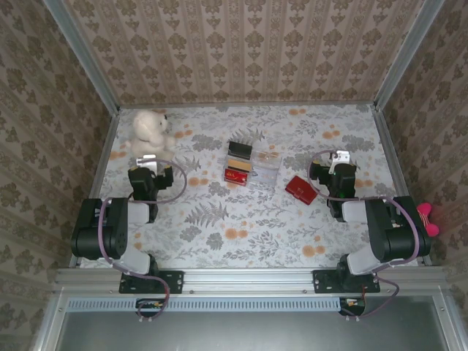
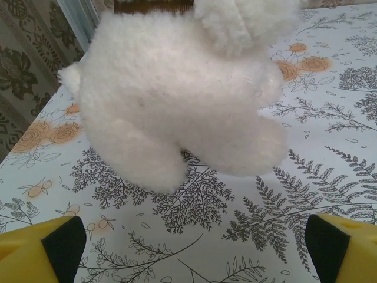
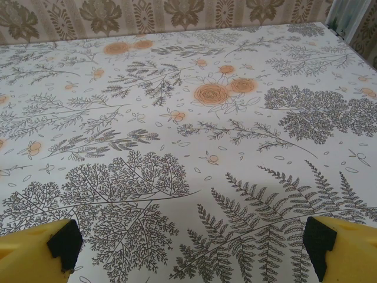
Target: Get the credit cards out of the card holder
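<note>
On the floral table (image 1: pixel 219 230), toward your right side, the red holder (image 1: pixel 300 189) lies flat and skewed. From above it looks closed. It sits just left of your right gripper (image 1: pixel 335 159) and is not touching it. Left of the holder, near the middle of the table, is a clear tray (image 1: pixel 265 170) with a black block (image 1: pixel 240 149) at its far end and a red packet (image 1: pixel 236 175) at its near end.

Your right gripper (image 3: pixel 191 244) hangs over bare cloth. Its fingers are spread wide, with the black pads (image 3: pixel 63 243) at the two bottom corners of the wrist view and nothing between them.

Your left gripper (image 1: pixel 148 162) is at the far left, well apart from the holder, and points at a white plush (image 1: pixel 150 130). In the left wrist view the plush (image 2: pixel 177 100) sits close ahead of the gripper (image 2: pixel 191 247). Its pads (image 2: pixel 65 244) are likewise wide apart and empty.
</note>
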Robot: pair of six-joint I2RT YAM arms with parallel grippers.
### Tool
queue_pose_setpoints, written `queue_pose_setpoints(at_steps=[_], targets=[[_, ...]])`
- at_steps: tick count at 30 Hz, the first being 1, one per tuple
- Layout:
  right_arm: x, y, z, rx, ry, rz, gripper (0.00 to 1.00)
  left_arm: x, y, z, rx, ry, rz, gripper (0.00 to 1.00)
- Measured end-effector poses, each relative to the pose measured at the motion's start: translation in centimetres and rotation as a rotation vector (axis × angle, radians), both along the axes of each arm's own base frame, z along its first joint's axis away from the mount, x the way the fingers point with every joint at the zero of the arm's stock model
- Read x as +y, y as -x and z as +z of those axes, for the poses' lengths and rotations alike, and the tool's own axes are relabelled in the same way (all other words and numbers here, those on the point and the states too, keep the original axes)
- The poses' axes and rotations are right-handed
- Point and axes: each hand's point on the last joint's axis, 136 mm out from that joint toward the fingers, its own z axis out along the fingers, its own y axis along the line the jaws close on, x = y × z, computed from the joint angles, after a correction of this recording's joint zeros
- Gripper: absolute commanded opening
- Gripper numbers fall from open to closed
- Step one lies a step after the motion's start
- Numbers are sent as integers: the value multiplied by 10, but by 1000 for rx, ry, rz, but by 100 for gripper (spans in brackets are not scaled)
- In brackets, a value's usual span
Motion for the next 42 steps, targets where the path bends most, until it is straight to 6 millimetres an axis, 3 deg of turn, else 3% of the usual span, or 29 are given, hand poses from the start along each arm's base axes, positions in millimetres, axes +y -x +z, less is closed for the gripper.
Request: queue_pose_setpoints(at_steps=[28, 31, 35, 39, 42], targets=[[-1, 0, 4, -10, 1, -3, 100, 0, -2, 5, -20, 3, -3, 100], [-2, 4, 22, -41, 3, -12, 100, 1, -1, 11, -33, 1, 4, 100], [-9, 12, 69, -115, -14, -57, 100, -2, 2, 32, -44, -20, 11, 100], [-11, 13, 120, -146, -113, -104, 100, -19, -8, 68, -47, -33, -9, 100], [-6, 13, 147, -119, -211, -113, 100, -40, -16, 101, -47, -2, -34, 100]])
